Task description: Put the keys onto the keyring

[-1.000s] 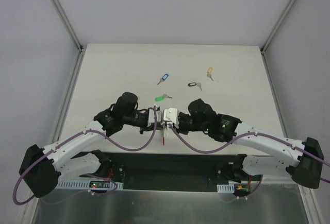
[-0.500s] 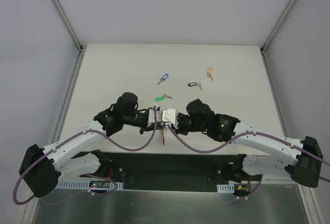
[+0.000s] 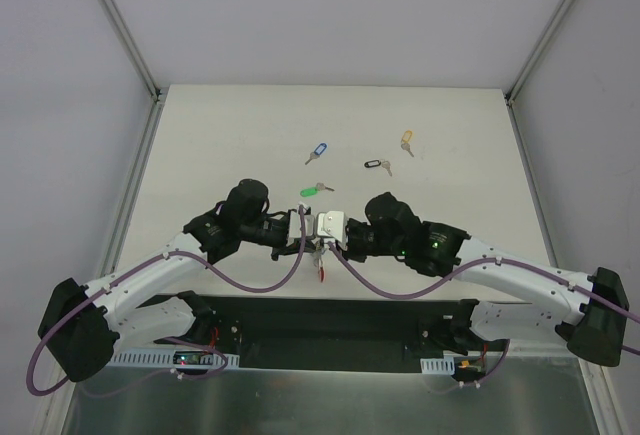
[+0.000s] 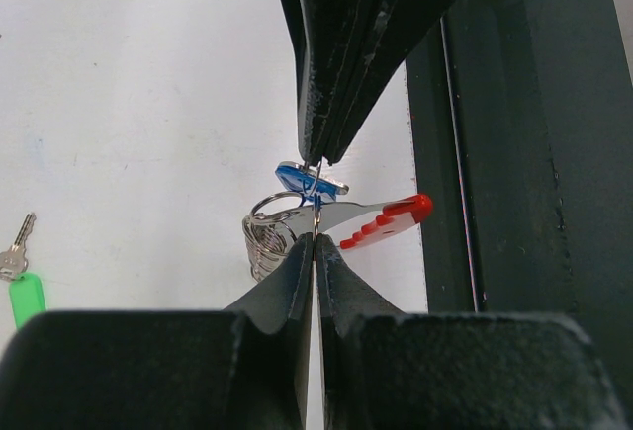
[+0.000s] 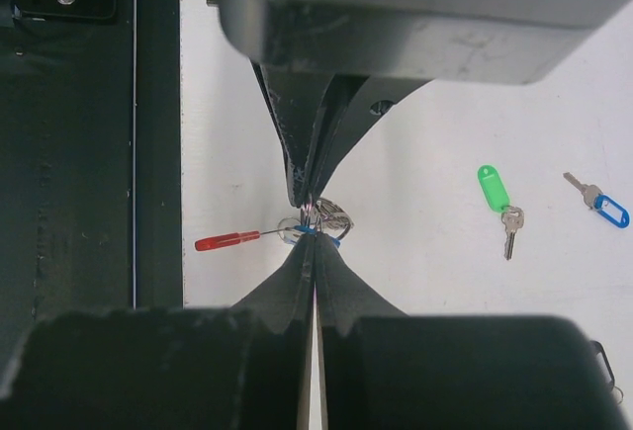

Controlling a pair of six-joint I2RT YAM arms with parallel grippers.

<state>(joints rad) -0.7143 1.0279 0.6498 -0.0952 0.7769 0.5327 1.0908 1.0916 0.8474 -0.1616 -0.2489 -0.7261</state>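
Note:
My left gripper [image 3: 305,232] and right gripper [image 3: 325,234] meet tip to tip above the table's near edge. In the left wrist view my left gripper [image 4: 316,239] is shut on the keyring's thin wire, with grey metal pieces [image 4: 263,243] and a small red-handled tool [image 4: 387,219] hanging beside it. My right gripper [image 5: 315,240] is shut on a blue-tagged key [image 4: 302,181] at the ring. The red tool handle also shows in the top view [image 3: 320,266]. On the table lie a blue key [image 3: 316,152], a green key [image 3: 313,191], a black key [image 3: 377,165] and a yellow key [image 3: 406,140].
The black base rail [image 3: 330,320] runs along the table's near edge just under the grippers. White enclosure walls with metal corner posts [image 3: 120,25] bound the table on the left, right and back.
Both grippers stay shut and tip to tip. The right wrist has stayed in place and the hanging red tool has swung a little.

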